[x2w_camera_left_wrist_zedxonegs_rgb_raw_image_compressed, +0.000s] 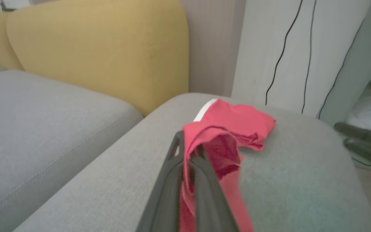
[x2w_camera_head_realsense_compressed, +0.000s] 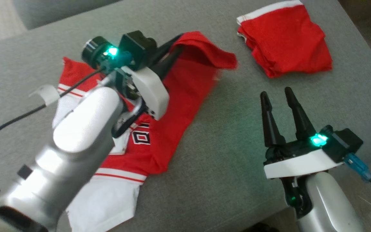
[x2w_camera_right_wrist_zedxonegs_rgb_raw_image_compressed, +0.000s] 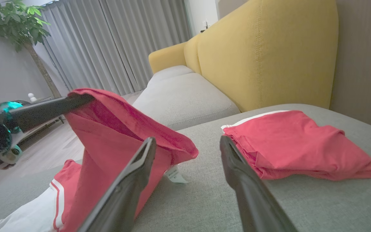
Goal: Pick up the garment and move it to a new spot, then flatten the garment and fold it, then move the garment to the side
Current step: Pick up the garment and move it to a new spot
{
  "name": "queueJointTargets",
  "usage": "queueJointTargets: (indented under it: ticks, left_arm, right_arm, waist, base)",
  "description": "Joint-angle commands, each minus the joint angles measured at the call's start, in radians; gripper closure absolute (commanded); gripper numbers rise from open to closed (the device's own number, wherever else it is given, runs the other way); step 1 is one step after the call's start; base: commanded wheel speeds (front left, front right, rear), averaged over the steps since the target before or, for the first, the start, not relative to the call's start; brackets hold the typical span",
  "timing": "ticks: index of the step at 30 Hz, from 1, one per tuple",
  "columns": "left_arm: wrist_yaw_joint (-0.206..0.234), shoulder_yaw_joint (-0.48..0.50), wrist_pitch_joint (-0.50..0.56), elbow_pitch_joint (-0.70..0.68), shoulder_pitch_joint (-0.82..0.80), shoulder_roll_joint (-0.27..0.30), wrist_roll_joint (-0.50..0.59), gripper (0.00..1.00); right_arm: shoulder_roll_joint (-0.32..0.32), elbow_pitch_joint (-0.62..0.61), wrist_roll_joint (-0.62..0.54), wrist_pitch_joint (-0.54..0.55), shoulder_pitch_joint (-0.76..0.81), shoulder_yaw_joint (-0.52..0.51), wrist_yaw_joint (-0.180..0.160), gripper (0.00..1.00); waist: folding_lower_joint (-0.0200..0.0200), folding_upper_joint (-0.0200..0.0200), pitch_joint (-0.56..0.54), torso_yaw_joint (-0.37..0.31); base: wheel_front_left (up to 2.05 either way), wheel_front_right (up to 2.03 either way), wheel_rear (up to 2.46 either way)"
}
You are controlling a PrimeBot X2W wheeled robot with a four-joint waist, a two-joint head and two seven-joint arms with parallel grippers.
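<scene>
The garment (x2w_camera_head_realsense_compressed: 179, 96) is a red jersey with white panels and a number, spread on the grey cushion (x2w_camera_head_realsense_compressed: 230, 135). My left gripper (x2w_camera_head_realsense_compressed: 177, 48) is shut on its far red edge and holds that edge up off the cushion, so the cloth hangs in a fold. In the left wrist view the red cloth (x2w_camera_left_wrist_zedxonegs_rgb_raw_image_compressed: 224, 154) is pinched between the shut fingers (x2w_camera_left_wrist_zedxonegs_rgb_raw_image_compressed: 201, 167). My right gripper (x2w_camera_head_realsense_compressed: 276, 93) stands open to the right of the garment, with nothing between its fingers. From the right wrist, the lifted cloth (x2w_camera_right_wrist_zedxonegs_rgb_raw_image_compressed: 108, 135) lies just left of that open gripper (x2w_camera_right_wrist_zedxonegs_rgb_raw_image_compressed: 187, 141).
A second red piece with white trim (x2w_camera_head_realsense_compressed: 285, 35) lies folded at the far right of the cushion. Behind are a grey sofa seat (x2w_camera_right_wrist_zedxonegs_rgb_raw_image_compressed: 182, 96) and a yellow backrest (x2w_camera_right_wrist_zedxonegs_rgb_raw_image_compressed: 269, 54). The cushion's front edge (x2w_camera_head_realsense_compressed: 269, 216) runs near my right arm. Cables (x2w_camera_left_wrist_zedxonegs_rgb_raw_image_compressed: 285, 48) hang on the wall.
</scene>
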Motion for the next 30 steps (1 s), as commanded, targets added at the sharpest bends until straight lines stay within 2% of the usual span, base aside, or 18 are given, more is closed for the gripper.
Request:
queueJointTargets:
  ticks: [1,5,7,14,22,28,30]
  left_arm:
    - [-0.005,0.025,-0.010,-0.005,-0.071,0.024,-0.006,1.00]
    - [-0.005,-0.017,-0.030,0.149,-0.120,0.040,-0.006,1.00]
    - [-0.004,-0.022,-0.031,0.232,-0.140,0.043,-0.001,0.00]
    - [0.007,-0.003,-0.124,0.378,-0.183,0.018,0.000,0.00]
    - [0.024,0.035,-0.258,0.386,-0.169,-0.006,-0.029,0.00]
    - [0.069,0.084,-0.359,0.321,-0.071,0.006,-0.070,0.00]
    - [0.129,0.122,-0.394,0.267,0.027,0.022,-0.095,0.00]
  right_arm:
    - [-0.004,-0.037,0.006,-0.011,-0.026,0.029,-0.001,0.00]
    - [-0.004,-0.038,0.019,-0.011,-0.036,0.050,-0.001,0.00]
    - [-0.004,-0.038,0.025,-0.011,-0.038,0.053,-0.001,0.00]
    - [-0.004,-0.028,0.027,-0.011,-0.031,0.047,-0.001,0.00]
    - [-0.004,-0.015,-0.014,-0.011,-0.028,0.014,-0.001,0.00]
    - [-0.004,-0.003,-0.045,-0.011,-0.011,-0.034,-0.001,0.00]
    - [-0.004,0.002,-0.067,-0.011,0.003,-0.068,-0.001,0.00]
  waist:
    - [-0.0001,0.0000,0.019,-0.020]
    - [-0.0001,0.0000,0.036,-0.041]
    - [-0.0001,0.0000,0.040,-0.045]
    - [-0.0001,0.0000,0.032,-0.010]
    - [-0.0001,0.0000,-0.012,0.092]
    - [-0.0001,0.0000,-0.055,0.177]
    - [-0.0001,0.0000,-0.082,0.234]
  base:
    - [0.00,0.00,0.00]
    - [0.00,0.00,0.00]
    - [0.00,0.00,0.00]
    - [0.00,0.00,0.00]
    - [0.00,0.00,0.00]
    - [0.00,0.00,0.00]
    - [0.00,0.00,0.00]
